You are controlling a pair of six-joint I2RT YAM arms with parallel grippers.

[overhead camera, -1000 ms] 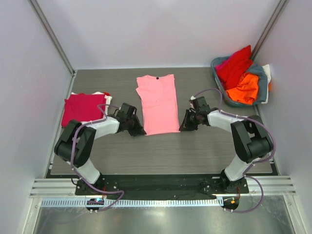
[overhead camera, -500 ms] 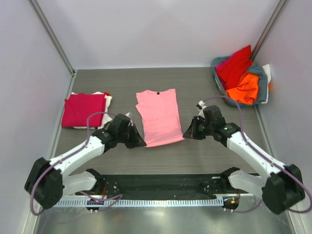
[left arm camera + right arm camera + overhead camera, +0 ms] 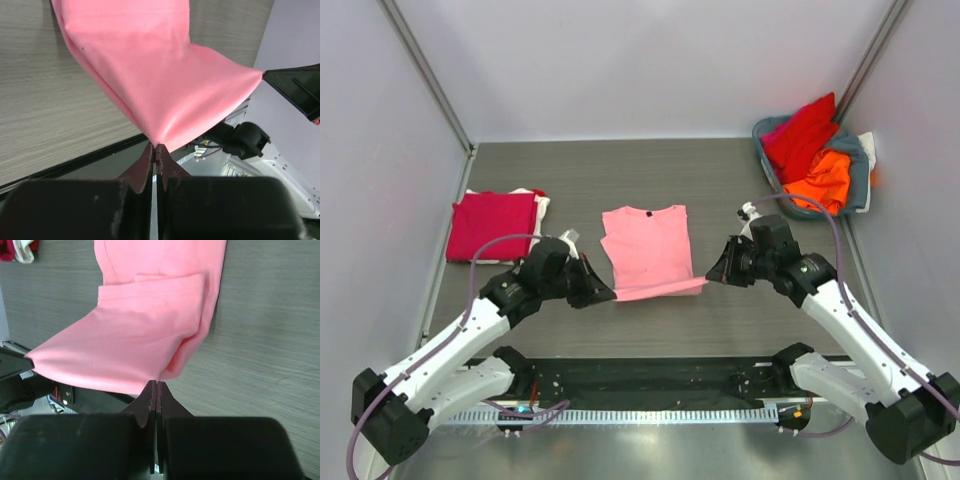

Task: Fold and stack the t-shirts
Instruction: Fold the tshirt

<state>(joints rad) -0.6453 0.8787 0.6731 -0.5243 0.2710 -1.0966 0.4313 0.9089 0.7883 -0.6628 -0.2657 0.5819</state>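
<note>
A light pink t-shirt (image 3: 646, 245) lies mid-table, collar at the far end, its near hem raised off the table. My left gripper (image 3: 608, 293) is shut on the hem's left corner, my right gripper (image 3: 708, 276) on its right corner. In the left wrist view the pink cloth (image 3: 165, 75) fans out from the pinched jaw tips (image 3: 156, 148). The right wrist view shows the pink shirt (image 3: 135, 347) stretched from my shut jaws (image 3: 157, 384) across to the other gripper. A folded crimson t-shirt (image 3: 492, 225) rests on a white one (image 3: 542, 206) at the left.
A grey-blue basket (image 3: 858, 178) at the far right corner holds a red shirt (image 3: 804, 132), an orange shirt (image 3: 822, 180) and a bit of white cloth (image 3: 867, 146). Light walls close in on both sides. A black base rail (image 3: 650, 378) runs along the near edge.
Both grippers have pulled back toward the near edge and risen, carrying the pink shirt's hem with them; the shirt has slid nearer and looks shorter, its lower part lifted.
</note>
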